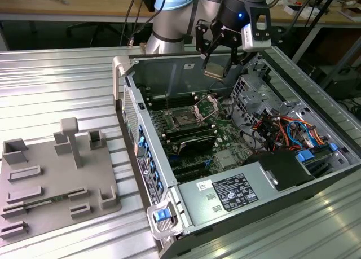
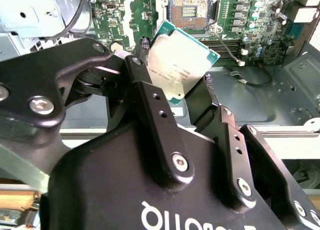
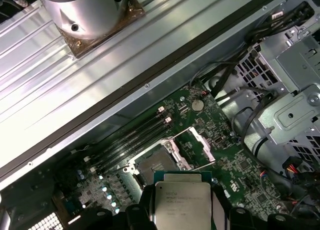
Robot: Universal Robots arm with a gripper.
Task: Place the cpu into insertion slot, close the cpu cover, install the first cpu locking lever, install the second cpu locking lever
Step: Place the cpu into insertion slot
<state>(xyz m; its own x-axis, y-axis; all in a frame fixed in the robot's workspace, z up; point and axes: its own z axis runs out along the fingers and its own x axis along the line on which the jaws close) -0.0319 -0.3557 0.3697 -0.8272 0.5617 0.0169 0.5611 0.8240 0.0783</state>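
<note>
Ribbed metal table carries an open computer case with its motherboard facing up. A grey fixture plate lies well apart from it, at 9 o'clock in the exterior view. The arm comes in from 12 o'clock over the case's far wall, wrist turned downward, and the claw hangs above the board without touching it. That far wall stands just behind the claw, and a metal drive cage with loose cables is near at 3 o'clock. The space above the socket is open. The claw's two fingers are closed on opposite edges of the cpu, which is held in the air, slightly tilted, its silvery top toward both wrist views. The insertion slot lies bare, below and apart from the chip, at about 7 o'clock from the claw in the exterior view. The cpu cover stands swung up beside the slot, seen also in the first wrist view
</note>
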